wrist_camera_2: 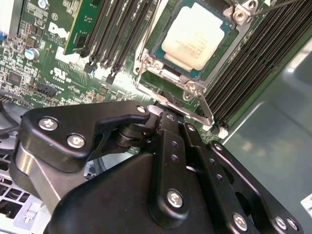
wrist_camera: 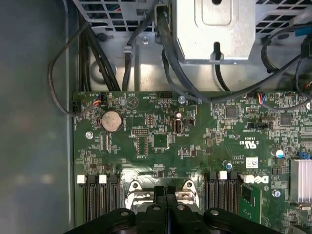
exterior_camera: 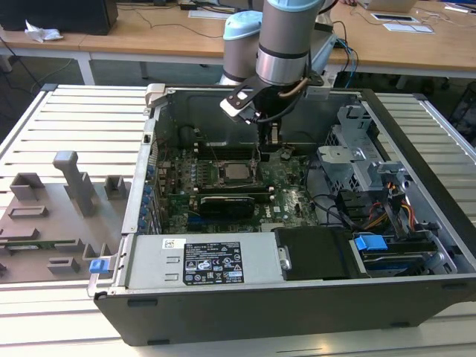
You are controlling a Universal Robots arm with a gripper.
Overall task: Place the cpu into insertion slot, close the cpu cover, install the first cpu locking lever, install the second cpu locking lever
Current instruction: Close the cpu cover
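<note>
Sitting in insertion slot (wrist_camera_2: 210, 62), cpu (wrist_camera_2: 195, 36) clearest in second wrist view.

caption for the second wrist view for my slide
Gripper low over the green motherboard, close beside the seated cpu.

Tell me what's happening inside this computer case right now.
A robot arm is working inside the open computer case. The cpu already sits in the insertion slot, and the cpu cover looks folded down around it. The gripper, fingers together, is low at the socket's edge beside a thin metal lever; whether that lever is latched I cannot tell.
</note>
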